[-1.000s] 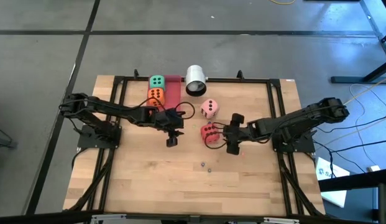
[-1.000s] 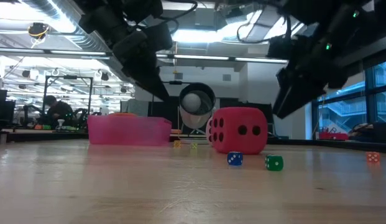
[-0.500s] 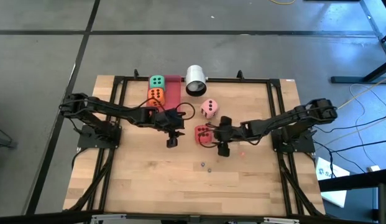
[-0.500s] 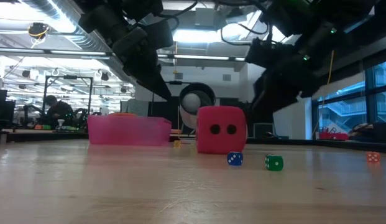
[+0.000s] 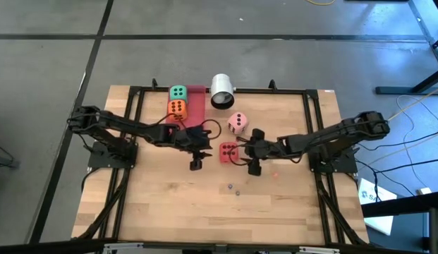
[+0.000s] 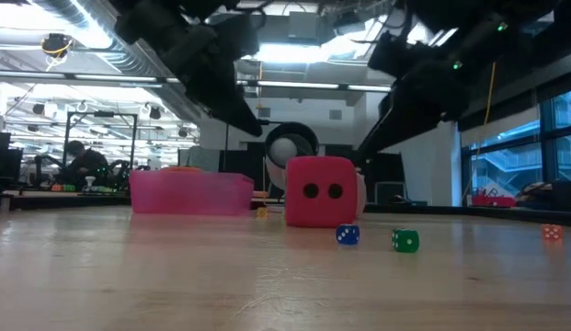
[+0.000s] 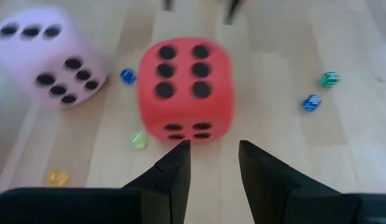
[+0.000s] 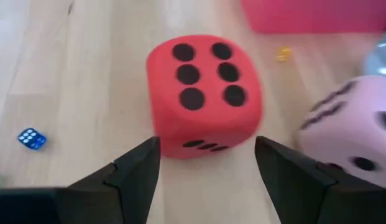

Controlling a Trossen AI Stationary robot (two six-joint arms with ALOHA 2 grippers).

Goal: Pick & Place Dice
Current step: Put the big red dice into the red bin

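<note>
Between both grippers, the red die (image 5: 228, 151) looks soft and light; opposite flat faces suit the parted, empty jaws.

Matt foam red die (image 7: 185, 93), wooden table (image 5: 275, 204)

High view: overhead, straight down, taking in the whole table (image 5: 226, 212) and both arms. Low view: at tabletop height, level across the boards into the room behind. Each wrist view looks forward past its own fingers, close to the tabletop. All four share the red die (image 5: 228, 152) (image 6: 320, 190) (image 7: 185, 92) (image 8: 204, 94), just below centre of the high view, toward 6 o'clock.
</note>
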